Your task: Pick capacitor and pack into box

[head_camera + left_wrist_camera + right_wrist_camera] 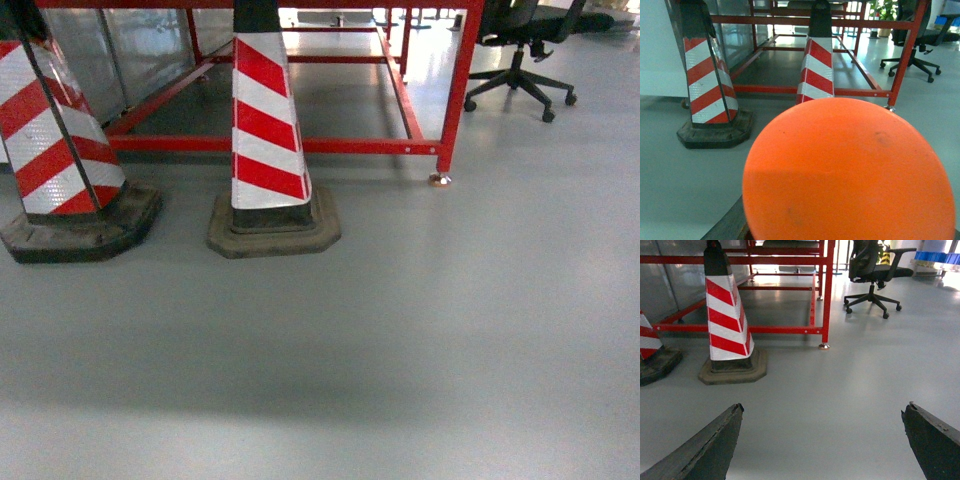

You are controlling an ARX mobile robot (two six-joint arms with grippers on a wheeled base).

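Nearest to me, the right gripper [822,440] is hanging low over the grey floor [400,350], its two dark fingers [705,450] standing wide apart with nothing between them. The left gripper is another matter: a big orange ball-like thing [850,175] is filling almost all of the left wrist view, and those jaws are clenched on it (only a dark edge is showing under it).

A little further, two red-and-white striped cones [265,130] are standing on heavy black bases, and behind them a red metal frame [455,80]. Far at the back an office chair [520,60] is waiting.

The orange thing is most likely the capacitor, and no box is showing in any view. I am judging that the robot is not yet at its workplace. The risk: driving with one wrist camera blocked, the base could be clipping a cone or the frame leg.
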